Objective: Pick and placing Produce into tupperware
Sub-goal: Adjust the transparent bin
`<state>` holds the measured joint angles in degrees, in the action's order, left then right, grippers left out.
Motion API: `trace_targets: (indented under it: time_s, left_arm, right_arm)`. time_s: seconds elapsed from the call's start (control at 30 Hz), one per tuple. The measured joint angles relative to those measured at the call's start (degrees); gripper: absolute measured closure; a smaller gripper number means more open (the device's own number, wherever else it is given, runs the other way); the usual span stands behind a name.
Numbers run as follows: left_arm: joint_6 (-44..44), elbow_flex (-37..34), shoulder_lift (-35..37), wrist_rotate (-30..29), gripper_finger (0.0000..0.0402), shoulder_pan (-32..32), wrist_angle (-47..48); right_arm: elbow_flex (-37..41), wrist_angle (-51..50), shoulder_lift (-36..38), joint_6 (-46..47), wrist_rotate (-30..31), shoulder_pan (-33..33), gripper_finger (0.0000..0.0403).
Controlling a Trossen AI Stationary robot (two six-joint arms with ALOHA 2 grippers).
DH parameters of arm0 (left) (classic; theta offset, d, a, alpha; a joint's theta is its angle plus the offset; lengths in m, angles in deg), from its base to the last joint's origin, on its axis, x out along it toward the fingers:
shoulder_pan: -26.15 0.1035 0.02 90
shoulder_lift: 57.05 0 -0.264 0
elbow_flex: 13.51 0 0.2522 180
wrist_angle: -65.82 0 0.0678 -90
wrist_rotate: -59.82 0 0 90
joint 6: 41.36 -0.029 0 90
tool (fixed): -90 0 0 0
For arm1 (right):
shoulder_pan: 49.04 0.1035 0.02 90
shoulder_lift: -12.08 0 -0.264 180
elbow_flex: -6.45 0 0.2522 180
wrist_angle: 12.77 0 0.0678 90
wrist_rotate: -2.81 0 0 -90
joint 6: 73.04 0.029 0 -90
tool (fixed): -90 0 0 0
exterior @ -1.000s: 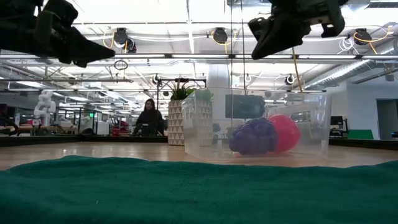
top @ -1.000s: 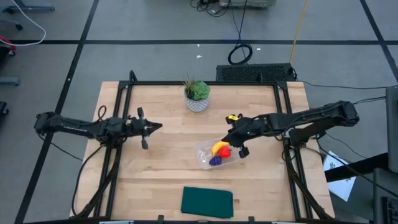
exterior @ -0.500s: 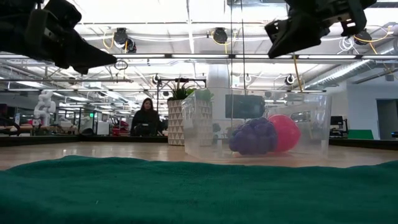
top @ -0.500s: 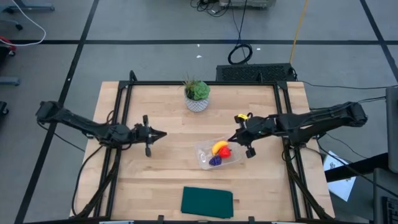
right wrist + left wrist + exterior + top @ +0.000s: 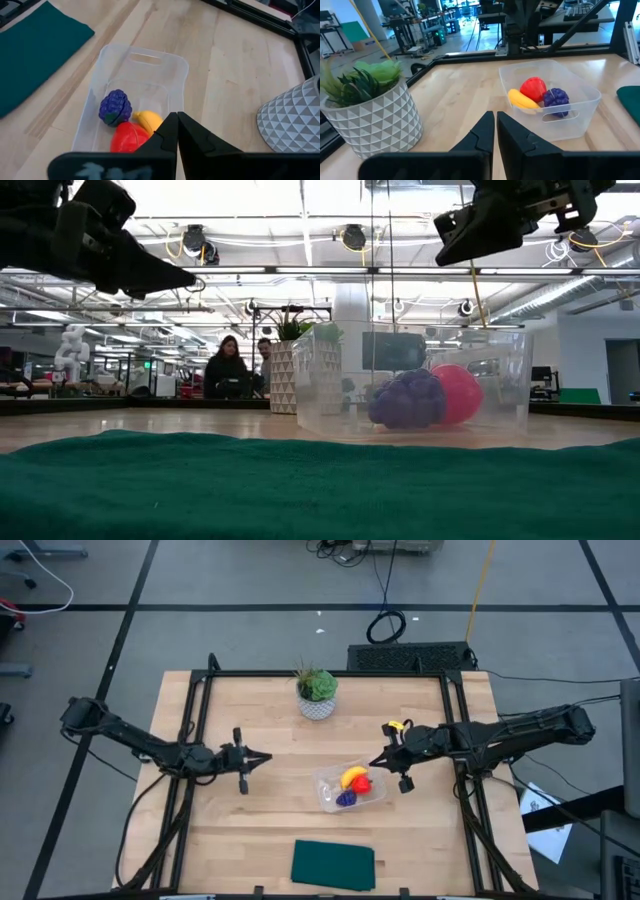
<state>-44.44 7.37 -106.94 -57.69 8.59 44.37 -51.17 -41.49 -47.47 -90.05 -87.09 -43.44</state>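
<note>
Three in tupperware (image 5: 352,788): banana (image 5: 352,777), red fruit (image 5: 362,785), purple item (image 5: 346,799).
Tupperware axis: roughly left-right across table.
Left gripper (image 5: 262,757): jaws together, empty.
Right gripper (image 5: 374,763): jaws together, empty.

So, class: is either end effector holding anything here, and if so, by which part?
Nothing is held. Both the left end effector and the right end effector are shut and empty; the produce lies in the tupperware.

light: bright, even, ceiling lamps (image 5: 350,235) glaring | shadows: faint | blur: green cloth (image 5: 300,485) foreground soft
</note>
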Motion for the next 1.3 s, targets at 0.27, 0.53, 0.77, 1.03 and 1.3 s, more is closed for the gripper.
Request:
trace_targets:
  time_s: [0.27, 0.53, 0.77, 1.03, 1.3]
  left_arm:
    - [0.14, 0.0, 0.02, -0.04, 0.0376, 0.0, 0.56]
    - [1.53, 0.0, 0.02, 1.9, 0.0376, 0.0, 0.75]
    - [1.63, 0.0, 0.02, 1.97, 0.0376, 0.0, 0.76]
    - [1.26, 0.0, 0.02, 1.97, 0.0376, 0.0, 0.78]
    - [1.26, 0.0, 0.02, 1.99, 0.0376, 0.0, 0.78]
  right_arm:
    - [1.92, -1.13, 1.42, 2.38, 3.1, 0.0, 0.0403]
    - [10.52, 2.72, 9.97, 9.15, 9.23, -0.04, 0.0403]
    - [16.2, 3.91, 16.56, 15.57, 9.0, 1.04, 0.0403]
    - [19.52, 4.03, 17.35, 18.53, 13.54, 4.64, 0.0403]
    - [20.24, 4.48, 17.4, 21.11, 16.76, 5.03, 0.0403]
